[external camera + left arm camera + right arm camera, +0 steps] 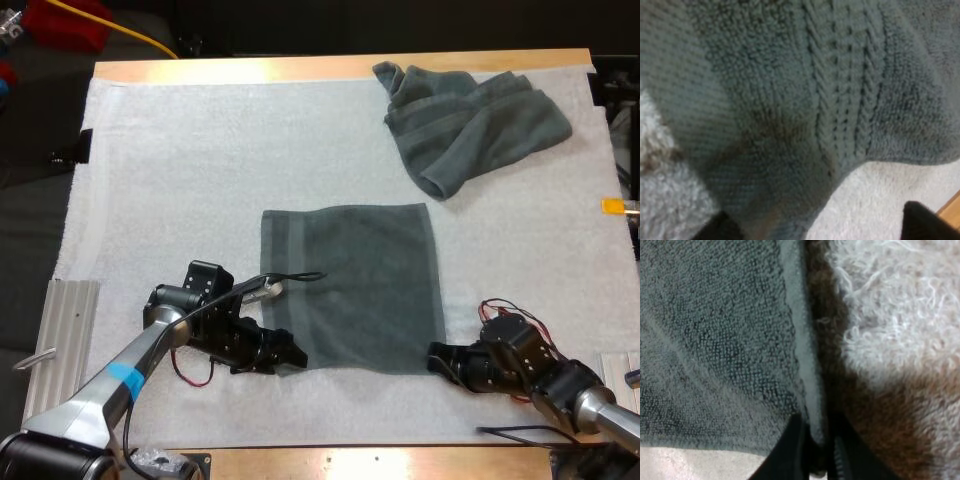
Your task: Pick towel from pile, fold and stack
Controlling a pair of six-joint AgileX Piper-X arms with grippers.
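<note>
I am at the fold step: one dark grey-green flat towel (350, 290) lies spread on the white mat (180, 180), reaching forward from both my hands, and its near edge runs between them. My right hand (436, 357) is at the towel's near corner on its own side; seen from its wrist, the two black fingers (790, 450) stand narrow with the pale hem (807, 390) pinched between them, so I judge that corner gripped. My left hand (290, 358) sits at the opposite near corner. Its fingers (715, 230) stand wide apart with the ribbed band of the cloth (840, 100) coming down between them and not yet pressed from both sides, so I judge it not yet closed. The crumpled towel (470, 125) waits far ahead of my right hand, near the far edge of the surface (300, 68), well apart from the flat one. The next move, as I see it, calls for closing the left hand on its corner, then lifting both corners together and carrying them forward, away from me, onto the far edge. Uneven lift would skew the fold.
</note>
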